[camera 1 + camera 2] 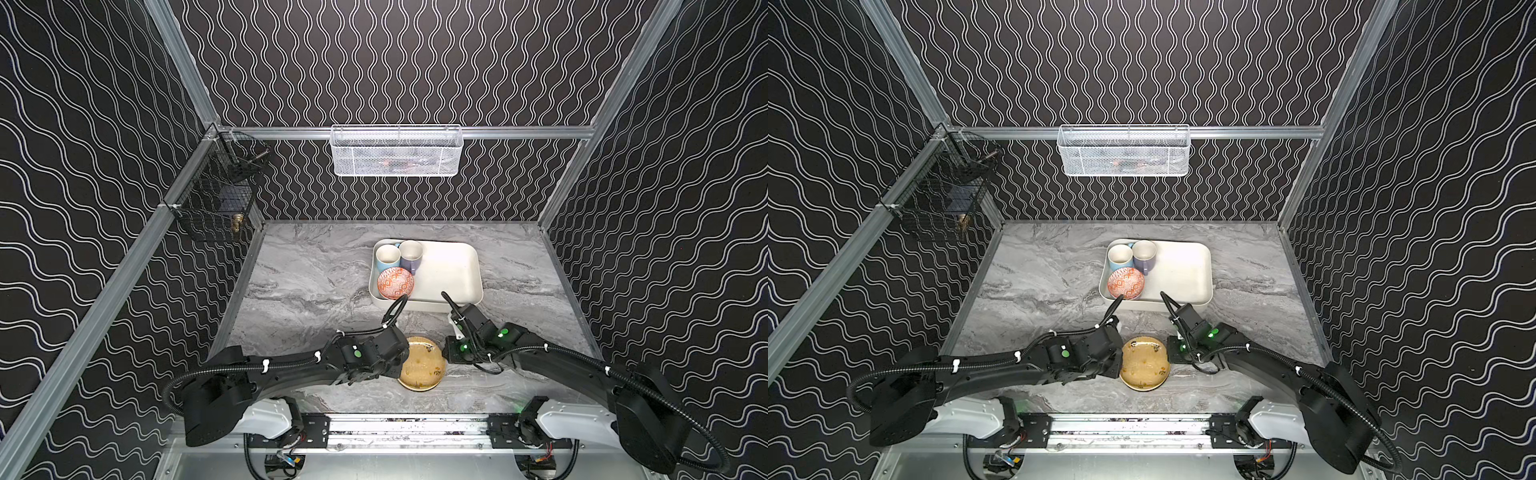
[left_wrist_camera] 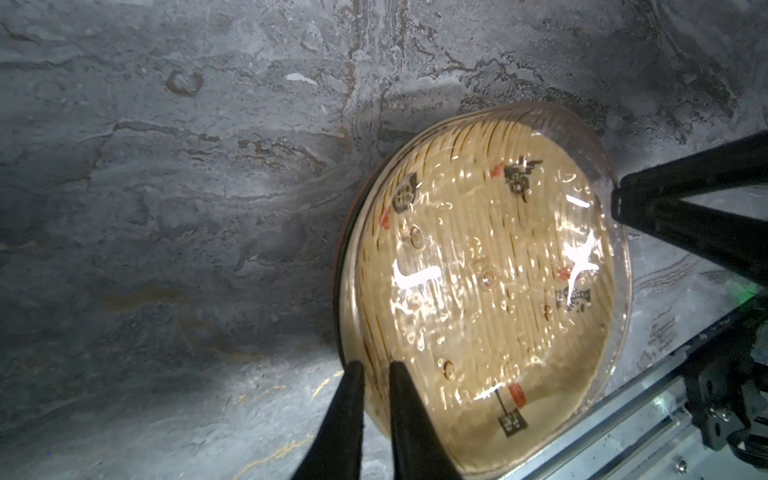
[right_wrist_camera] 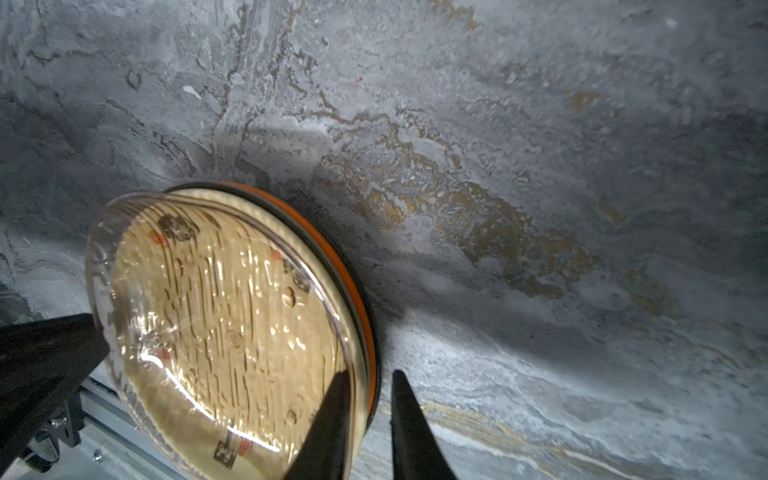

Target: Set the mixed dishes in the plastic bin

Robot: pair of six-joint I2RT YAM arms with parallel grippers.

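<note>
One plate stack (image 1: 422,365) is sitting on the table (image 1: 316,291) outside the plastic bin (image 1: 457,266); the left gripper (image 2: 376,370) is pinching its rim, the right gripper (image 3: 370,376) is straddling the opposite rim, grip unclear.

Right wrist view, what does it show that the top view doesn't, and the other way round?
Only the right wrist view: the orange plate peeking out under the mustard plate, and the right gripper straddling that stack's edge. In both top views only: the plastic bin holding a light-blue mug, a lilac mug and an orange-patterned bowl, plus the white mesh basket and black wire basket on the walls. Both: the mustard plate on the grey marble table.
</note>
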